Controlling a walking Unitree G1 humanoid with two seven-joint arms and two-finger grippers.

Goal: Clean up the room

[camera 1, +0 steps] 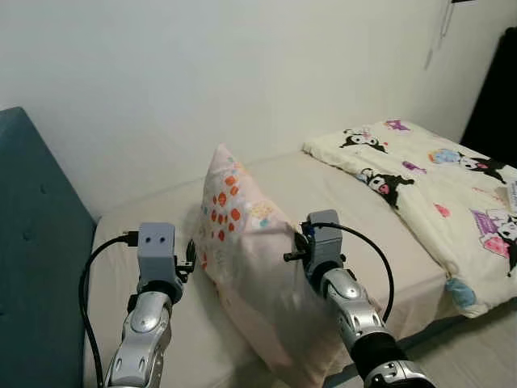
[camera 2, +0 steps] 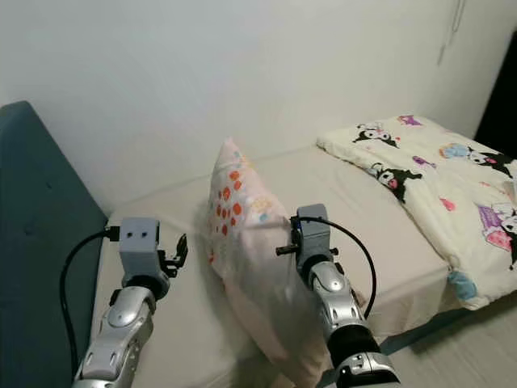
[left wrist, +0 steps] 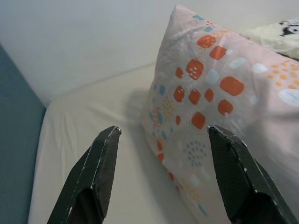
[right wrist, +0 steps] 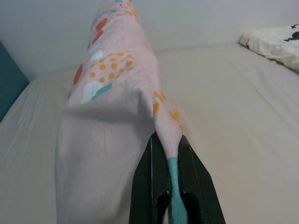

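Note:
A pink pillow (camera 1: pixel 250 242) with orange and teal spots stands on edge over the beige bed (camera 1: pixel 355 202), leaning toward me. My right gripper (right wrist: pixel 167 140) is shut on a fold of the pillow's cloth (right wrist: pixel 112 107) along its right edge. The left gripper (left wrist: pixel 163 133) is open just off the pillow's left side (left wrist: pixel 219 93), with nothing between its fingers (left wrist: pixel 105 154). In the head views the left gripper (camera 1: pixel 190 263) sits close beside the pillow without touching it.
A cream quilt with cartoon prints (camera 1: pixel 436 186) lies spread flat on the right half of the bed. A teal padded headboard (camera 1: pixel 32 242) rises at the left. The white wall (camera 1: pixel 242 73) runs behind the bed, and floor (camera 1: pixel 477 347) shows at the lower right.

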